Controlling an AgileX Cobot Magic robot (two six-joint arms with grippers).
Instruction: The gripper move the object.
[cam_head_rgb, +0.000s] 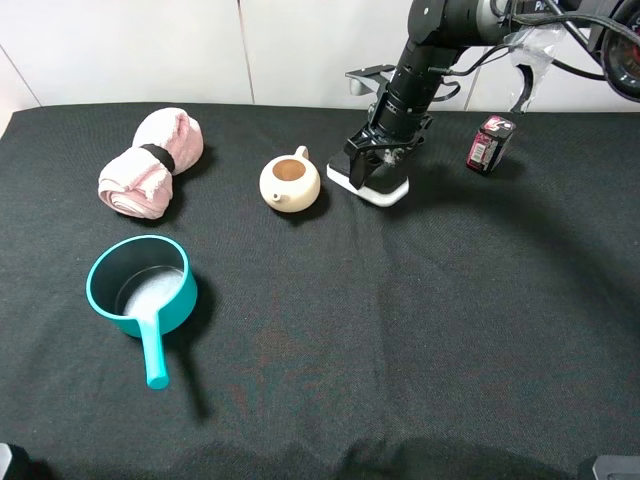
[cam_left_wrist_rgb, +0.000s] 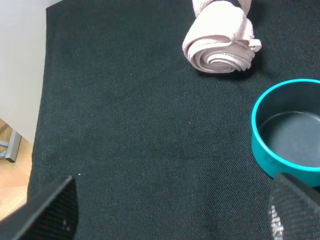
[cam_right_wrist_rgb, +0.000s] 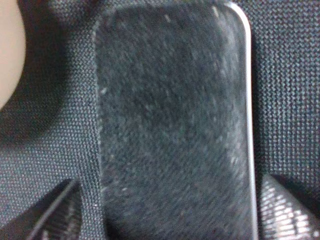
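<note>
The object (cam_head_rgb: 387, 190), a flat rounded block with a black felt top on a white base, lies on the black cloth just right of the teapot. My right gripper (cam_head_rgb: 372, 165) is down over it, jaws open, one finger on each long side. In the right wrist view the felt top (cam_right_wrist_rgb: 172, 125) fills the middle of the frame, with the fingers (cam_right_wrist_rgb: 287, 212) at both lower corners and a small gap on one side. My left gripper (cam_left_wrist_rgb: 172, 217) is open and empty, high over bare cloth near the table's left edge.
A beige teapot (cam_head_rgb: 290, 183) stands close to the left of the block. A red-black packet (cam_head_rgb: 490, 143) stands to its right. A rolled pink towel (cam_head_rgb: 152, 162) (cam_left_wrist_rgb: 220, 42) and a teal saucepan (cam_head_rgb: 141, 288) (cam_left_wrist_rgb: 290, 130) sit on the left.
</note>
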